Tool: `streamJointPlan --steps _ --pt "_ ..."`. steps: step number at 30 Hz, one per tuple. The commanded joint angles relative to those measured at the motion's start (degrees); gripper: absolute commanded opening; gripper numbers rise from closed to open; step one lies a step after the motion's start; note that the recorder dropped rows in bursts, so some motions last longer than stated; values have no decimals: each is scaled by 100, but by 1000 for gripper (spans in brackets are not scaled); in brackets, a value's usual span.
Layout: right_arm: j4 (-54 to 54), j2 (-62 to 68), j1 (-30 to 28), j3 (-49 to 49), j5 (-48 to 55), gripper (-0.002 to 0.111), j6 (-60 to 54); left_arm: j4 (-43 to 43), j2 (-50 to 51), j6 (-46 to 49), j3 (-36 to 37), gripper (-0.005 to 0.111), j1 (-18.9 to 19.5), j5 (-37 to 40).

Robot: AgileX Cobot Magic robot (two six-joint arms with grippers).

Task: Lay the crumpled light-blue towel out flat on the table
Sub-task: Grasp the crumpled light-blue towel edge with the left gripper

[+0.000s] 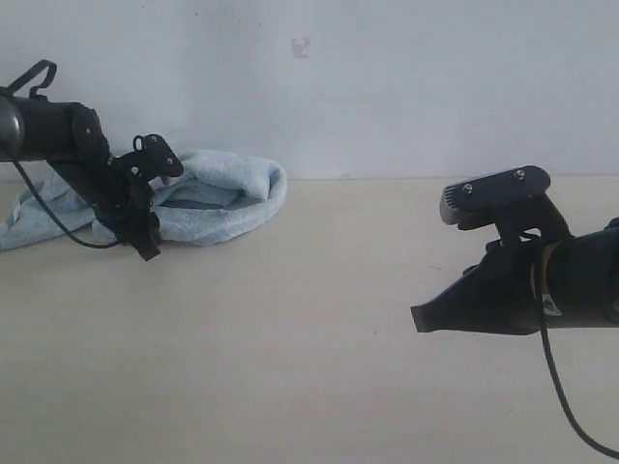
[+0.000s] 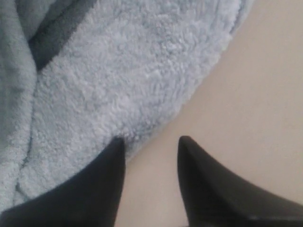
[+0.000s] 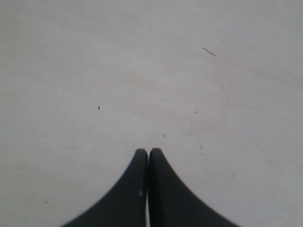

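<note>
The light-blue towel (image 1: 227, 198) lies crumpled in a long heap at the table's (image 1: 290, 338) far left, near the wall. My left gripper (image 1: 147, 246) is at the towel's near edge. In the left wrist view the left gripper (image 2: 152, 140) is open: one fingertip (image 2: 116, 144) lies over the towel's (image 2: 128, 71) fluffy rim and the other is over bare table (image 2: 265, 104), with part of the rim and bare table between them. My right gripper (image 1: 418, 317) hovers over the right half of the table, far from the towel. The right wrist view shows the right gripper (image 3: 148, 151) shut and holding nothing.
A plain pale wall (image 1: 387, 77) rises directly behind the table's far edge. The left arm's black cable (image 1: 58, 224) loops across the towel's left part. Another cable (image 1: 571, 411) hangs under the right arm.
</note>
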Motion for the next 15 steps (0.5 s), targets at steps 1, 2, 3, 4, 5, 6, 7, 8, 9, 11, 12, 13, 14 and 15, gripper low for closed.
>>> streamJointPlan --steps 1,2,3,4,5,6,7,8,9,11,12,13,14,15 --pt "1 -13 -29 -2 33 0 -22 -181 69 -15 -26 51 -114 -398" --pt "1 -13 -29 -2 33 0 -22 -181 130 -6 -26 51 -114 -398" --pt "1 -13 -29 -2 33 0 -22 -165 179 -6 -26 51 -124 -388" --pt "1 -13 -29 -2 33 0 -22 -55 242 -6 -26 50 -124 -415" --pt "13 -13 -29 -2 33 0 -22 -35 256 -6 -26 48 -124 -455" --pt "28 -13 -29 -2 33 0 -22 -35 269 -44 -26 44 -124 -497" --pt "27 -13 -29 -2 33 0 -7 -35 269 -195 -26 28 -124 -534" --pt "27 -13 -29 -2 33 0 9 -35 269 -272 -50 17 -124 -544" --pt "27 -13 -29 -2 33 0 25 -35 257 -509 -117 4 -124 -521" --pt "98 -13 -29 -2 33 0 22 -35 181 -891 -164 4 -129 -506" --pt "126 -13 -29 -2 61 0 22 -35 99 -1063 -174 4 -129 -506" --pt "176 -13 -29 -2 99 0 22 -35 -28 -1187 -174 4 -137 -506" --pt "202 -13 -29 -2 156 0 22 -25 -186 -1309 -174 4 -137 -506" --pt "202 -13 -29 -2 206 0 22 -25 -381 -1426 -174 4 -137 -502"
